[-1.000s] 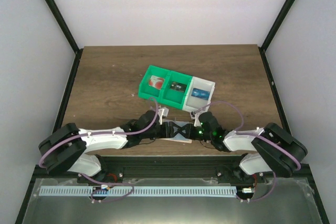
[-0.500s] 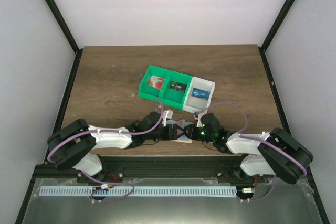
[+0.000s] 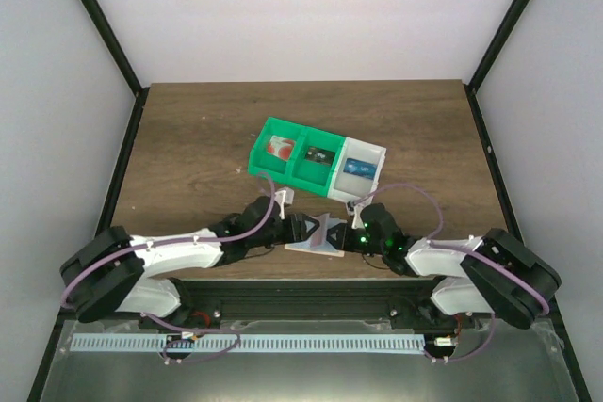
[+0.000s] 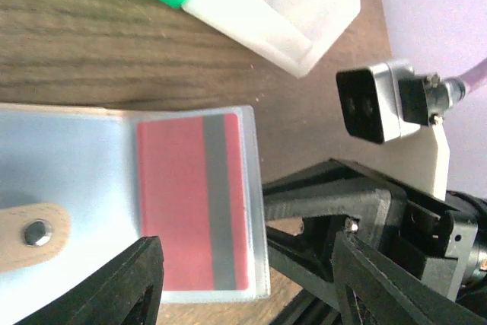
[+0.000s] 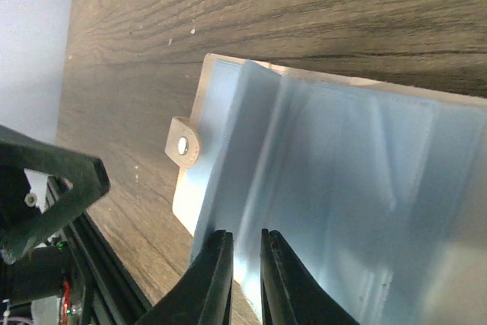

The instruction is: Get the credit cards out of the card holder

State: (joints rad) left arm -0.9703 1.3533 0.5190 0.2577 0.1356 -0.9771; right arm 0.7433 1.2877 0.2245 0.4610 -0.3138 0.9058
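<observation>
The card holder point(image 3: 316, 237) lies open near the table's front edge, between both grippers. In the left wrist view its pale blue panels point(image 4: 76, 165) show a red card with a grey stripe point(image 4: 190, 203) in a clear pocket, and a tan snap tab point(image 4: 30, 234). My left gripper point(image 4: 251, 294) is open wide, its fingers apart on either side of the card's near end, holding nothing. My right gripper point(image 5: 245, 264) is slightly open by a raised fold of the card holder point(image 5: 342, 165) at its near edge. Its black fingers point(image 4: 335, 203) also show in the left wrist view.
Two joined green bins point(image 3: 292, 159) and a white bin point(image 3: 360, 168) stand just beyond the card holder, each with a card inside. The white bin point(image 4: 281, 5) shows close in the left wrist view. The black front rail point(image 3: 301, 289) runs along the table's front edge.
The left arm has swung its elbow out and back, and its gripper now sits slightly farther from the right gripper. The holder's panel stands up more between the grippers. The right arm has barely moved.
</observation>
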